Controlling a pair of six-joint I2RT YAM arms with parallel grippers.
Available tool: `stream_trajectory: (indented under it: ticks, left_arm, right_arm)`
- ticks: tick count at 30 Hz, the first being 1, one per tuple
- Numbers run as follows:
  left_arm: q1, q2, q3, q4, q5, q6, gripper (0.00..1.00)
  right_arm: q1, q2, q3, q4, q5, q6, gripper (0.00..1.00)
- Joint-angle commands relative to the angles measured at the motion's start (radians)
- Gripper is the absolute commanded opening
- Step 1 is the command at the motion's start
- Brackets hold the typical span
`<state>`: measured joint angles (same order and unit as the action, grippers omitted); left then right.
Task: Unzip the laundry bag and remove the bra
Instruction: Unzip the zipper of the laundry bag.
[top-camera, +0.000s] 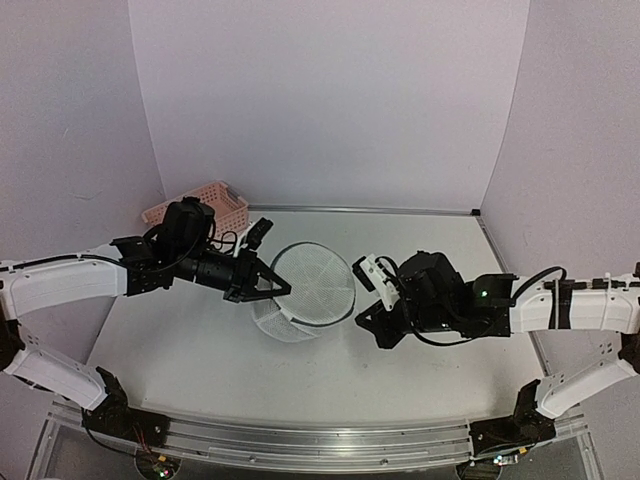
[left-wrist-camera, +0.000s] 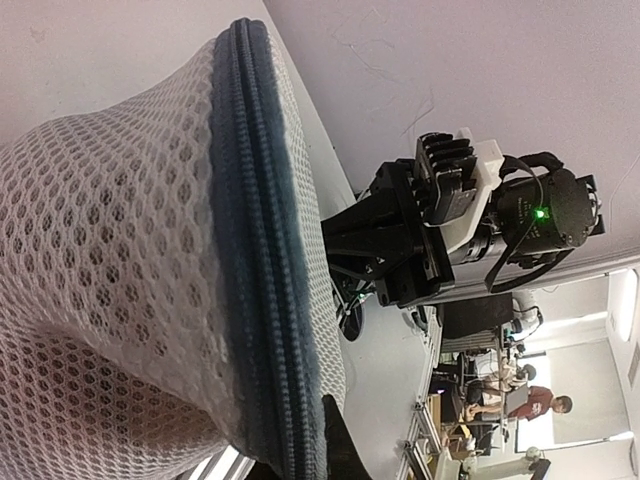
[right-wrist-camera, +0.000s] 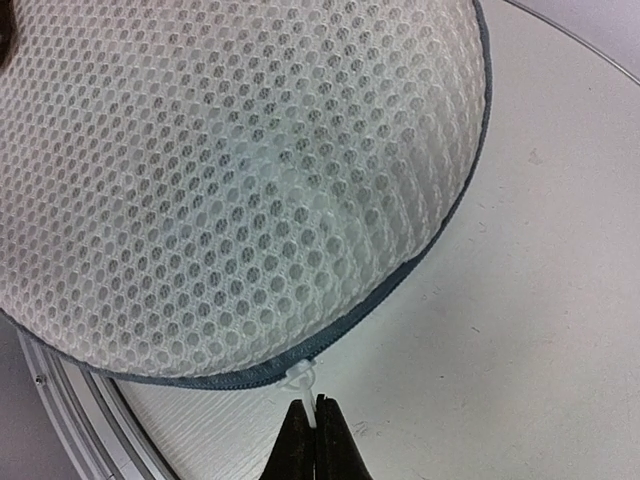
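Observation:
The laundry bag (top-camera: 310, 288) is a white mesh drum with a dark grey zip rim, tilted up at the table's middle. My left gripper (top-camera: 272, 289) is shut on the bag's left rim. In the left wrist view the zip rim (left-wrist-camera: 262, 280) runs down into the jaws and one dark finger (left-wrist-camera: 340, 445) shows beside it. My right gripper (top-camera: 362, 322) is at the bag's right edge. In the right wrist view it (right-wrist-camera: 315, 408) is shut on the white zip pull (right-wrist-camera: 305, 376) at the grey rim (right-wrist-camera: 420, 255). The zip looks closed. The bra is hidden.
A pink plastic lattice basket (top-camera: 205, 206) stands at the back left against the wall. White walls close in the back and both sides. The right arm's black wrist (left-wrist-camera: 470, 220) shows past the bag in the left wrist view.

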<state>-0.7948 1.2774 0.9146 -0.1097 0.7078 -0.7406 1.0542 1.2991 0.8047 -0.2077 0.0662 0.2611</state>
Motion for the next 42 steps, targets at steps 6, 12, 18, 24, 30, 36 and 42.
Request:
stream_trajectory:
  ticks: [6,12,18,24,30,36,42]
  left_arm:
    - [0.003,0.086,0.073,0.007,-0.01,0.029,0.02]
    - [0.026,0.176,0.08,0.007,-0.019,0.029,0.02]
    - [0.107,0.181,0.051,-0.004,-0.024,0.034,0.19]
    - [0.164,0.188,0.039,-0.018,-0.018,0.044,0.42]
    - [0.169,0.153,0.023,-0.075,-0.051,0.046,0.62]
    - [0.174,0.041,-0.072,-0.104,-0.123,-0.031,0.67]
    - [0.177,-0.101,-0.134,-0.144,-0.19,-0.098,0.7]
  right_arm:
    - [0.012,-0.007,-0.012,0.069,-0.057,0.037,0.0]
    - [0.042,0.035,-0.034,0.093,-0.028,0.102,0.0]
    - [0.058,0.065,-0.052,0.094,0.011,0.145,0.0]
    - [0.063,0.098,-0.035,0.104,0.001,0.2,0.0]
    - [0.081,0.161,0.01,0.12,0.023,0.308,0.0]
    - [0.116,0.238,0.068,0.148,0.087,0.417,0.0]
    - [0.131,0.27,0.123,0.163,0.129,0.475,0.0]
